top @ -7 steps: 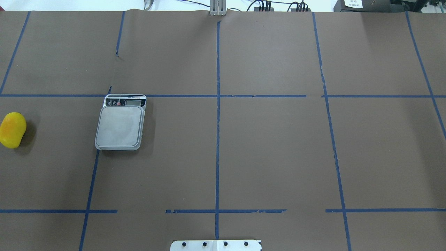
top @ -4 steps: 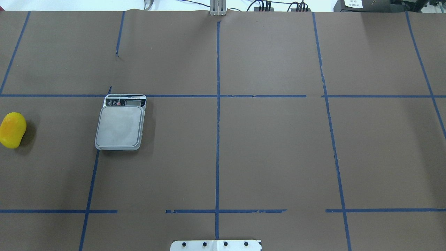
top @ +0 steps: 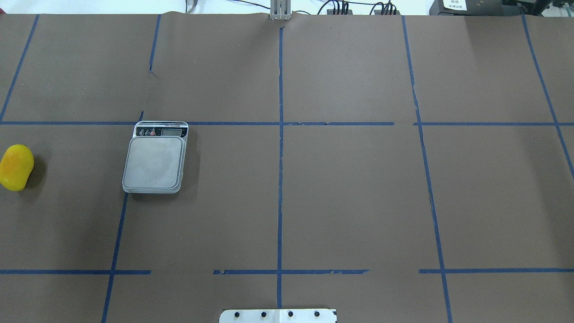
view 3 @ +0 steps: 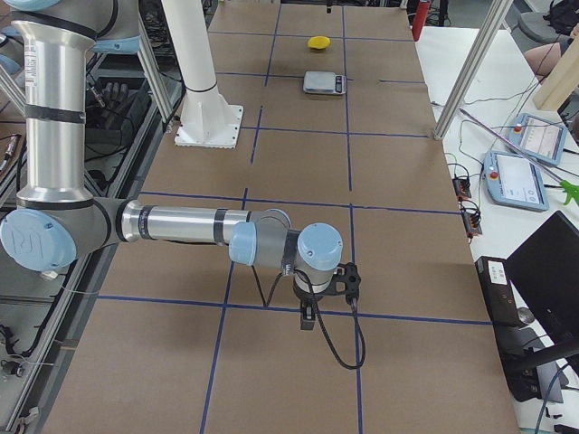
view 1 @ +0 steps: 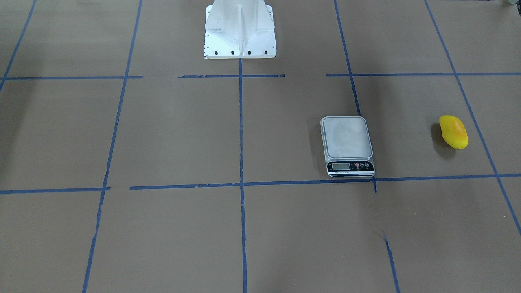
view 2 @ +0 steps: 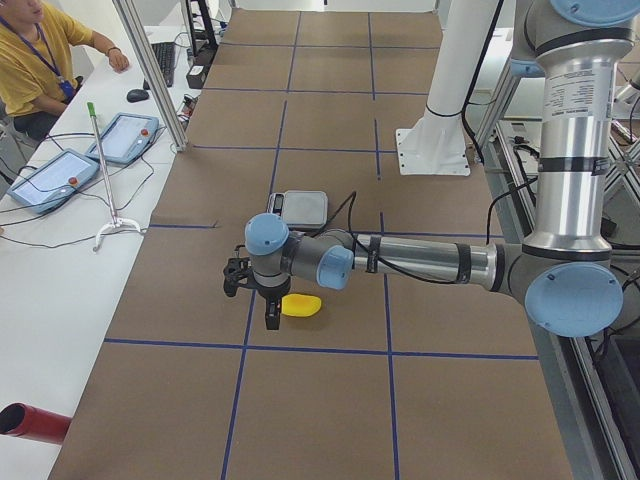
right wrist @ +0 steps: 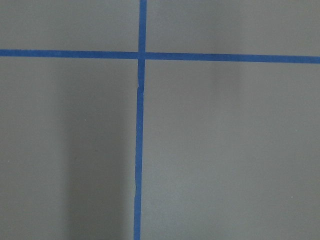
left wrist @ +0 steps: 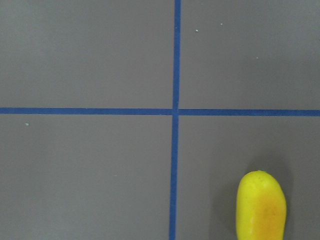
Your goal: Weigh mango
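Observation:
The yellow mango lies on the brown table at the far left of the overhead view. It also shows in the front view and at the lower right of the left wrist view. The silver scale sits to its right with a bare platform. My left gripper shows only in the exterior left view, hanging well above the table, short of the mango. My right gripper shows only in the exterior right view, far from the scale. Both are open.
The white robot pedestal stands at the table's near edge. Blue tape lines grid the brown table cover. Two teach pendants and a seated operator are at a side table.

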Controlling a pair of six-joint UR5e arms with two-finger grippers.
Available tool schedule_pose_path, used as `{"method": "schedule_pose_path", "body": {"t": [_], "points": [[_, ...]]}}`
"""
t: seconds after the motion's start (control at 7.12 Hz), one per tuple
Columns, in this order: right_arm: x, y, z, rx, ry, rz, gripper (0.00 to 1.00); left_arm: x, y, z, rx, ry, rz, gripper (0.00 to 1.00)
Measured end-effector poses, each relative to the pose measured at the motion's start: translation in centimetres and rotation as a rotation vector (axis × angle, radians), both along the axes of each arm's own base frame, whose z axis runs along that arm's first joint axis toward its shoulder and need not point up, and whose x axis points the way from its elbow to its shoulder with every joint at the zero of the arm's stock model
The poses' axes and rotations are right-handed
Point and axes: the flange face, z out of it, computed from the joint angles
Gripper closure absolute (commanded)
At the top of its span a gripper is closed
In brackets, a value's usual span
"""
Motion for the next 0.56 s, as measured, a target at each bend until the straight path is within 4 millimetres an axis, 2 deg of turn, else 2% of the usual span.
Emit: {"method": "schedule_pose_path", "body": {"t": [0.14,0.28,0.42,0.56], "points": [[0.0,0.0,0.0,0.000,0.000,0.000,0.00,3.6,1.0,1.0,0.005,0.012,0.030,0.00],[0.0,0.0,0.0,0.000,0.000,0.000,0.00,6.1,2.0,2.4,0.002,0.014,0.053,0.00],[0.0,0.0,0.0,0.000,0.000,0.000,0.00,8.0,2.7,3.4,-0.003,0.006,0.063,0.00],[0.0,0.0,0.0,0.000,0.000,0.000,0.00,9.0,3.1,4.3,0.000,0.001,0.064,0.00]]}}
